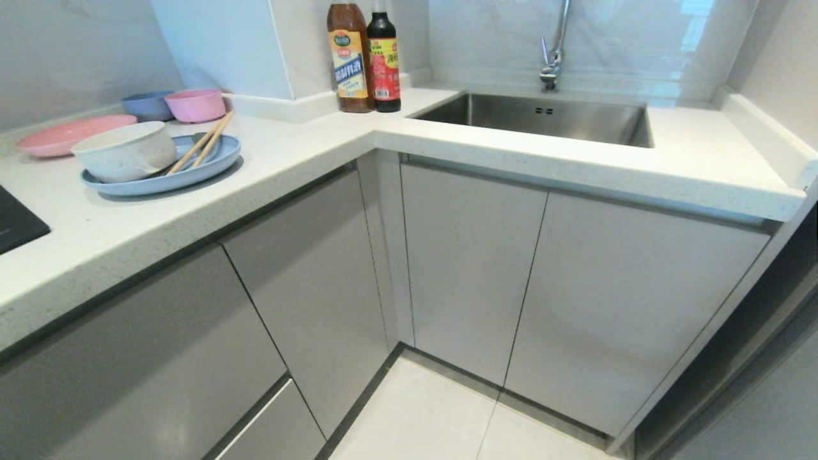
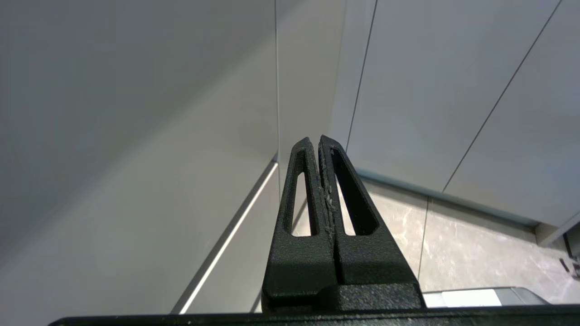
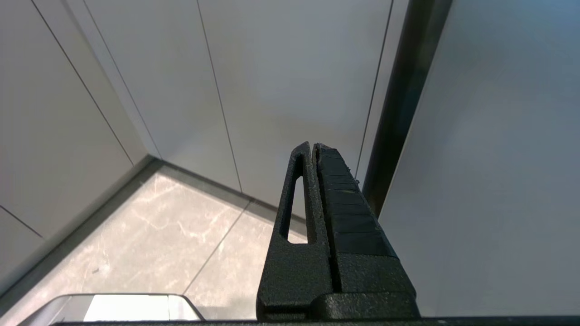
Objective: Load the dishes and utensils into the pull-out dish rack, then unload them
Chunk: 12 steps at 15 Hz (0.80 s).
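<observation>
On the counter's left part an off-white bowl (image 1: 126, 151) sits on a light-blue plate (image 1: 217, 161), and a pair of wooden chopsticks (image 1: 203, 144) leans across the plate's rim. The fork and spoon show in part beside the chopsticks. The pull-out dish rack is out of view; only shut grey cabinet fronts (image 1: 470, 255) show. Neither arm appears in the head view. My left gripper (image 2: 315, 138) is shut and empty, hanging low before the cabinet fronts. Shut and empty as well, my right gripper (image 3: 312, 145) points at the cabinet doors above the floor.
A pink plate (image 1: 57, 135), a blue bowl (image 1: 146, 104) and a pink bowl (image 1: 195, 104) stand behind the stack. Two sauce bottles (image 1: 364, 57) stand at the counter corner beside the steel sink (image 1: 543, 118) with its tap (image 1: 555, 45). A black hob edge (image 1: 16, 223) is at far left.
</observation>
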{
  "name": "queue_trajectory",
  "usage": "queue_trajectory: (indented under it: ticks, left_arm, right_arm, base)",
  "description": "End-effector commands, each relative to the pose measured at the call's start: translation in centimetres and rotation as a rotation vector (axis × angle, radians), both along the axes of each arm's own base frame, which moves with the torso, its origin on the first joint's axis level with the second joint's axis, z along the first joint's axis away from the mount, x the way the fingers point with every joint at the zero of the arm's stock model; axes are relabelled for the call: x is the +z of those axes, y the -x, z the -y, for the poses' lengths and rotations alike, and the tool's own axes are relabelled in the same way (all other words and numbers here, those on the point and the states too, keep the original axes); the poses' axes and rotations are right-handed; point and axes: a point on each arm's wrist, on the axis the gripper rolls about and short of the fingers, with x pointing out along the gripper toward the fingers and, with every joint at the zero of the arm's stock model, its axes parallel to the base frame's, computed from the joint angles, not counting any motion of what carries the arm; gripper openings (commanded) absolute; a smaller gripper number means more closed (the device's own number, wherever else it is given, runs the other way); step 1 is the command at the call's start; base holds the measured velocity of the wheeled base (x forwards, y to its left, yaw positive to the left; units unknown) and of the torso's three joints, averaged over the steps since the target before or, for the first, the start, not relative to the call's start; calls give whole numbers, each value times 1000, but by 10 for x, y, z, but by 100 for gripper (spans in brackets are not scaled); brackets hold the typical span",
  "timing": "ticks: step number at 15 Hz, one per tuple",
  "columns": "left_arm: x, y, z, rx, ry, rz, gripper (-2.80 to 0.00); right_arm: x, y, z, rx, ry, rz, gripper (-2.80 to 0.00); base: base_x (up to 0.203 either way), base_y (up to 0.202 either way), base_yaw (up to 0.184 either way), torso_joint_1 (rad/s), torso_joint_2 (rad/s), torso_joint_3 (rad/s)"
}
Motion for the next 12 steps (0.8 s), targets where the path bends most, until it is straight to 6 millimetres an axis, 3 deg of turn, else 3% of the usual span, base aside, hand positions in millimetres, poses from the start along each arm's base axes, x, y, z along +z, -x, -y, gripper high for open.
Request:
queue_trajectory:
  ticks: [1,12]
  left_arm:
    - [-1,0,0,0,-2,-5,-280]
    - [-1,0,0,0,-3,-5,-280]
  right_arm:
    - [0,0,0,0,0,-2,-280]
    - [0,0,0,0,0,-2,-280]
  base:
    - [0,0,0,-2,-2,212]
    - [0,0,0,1,1,203]
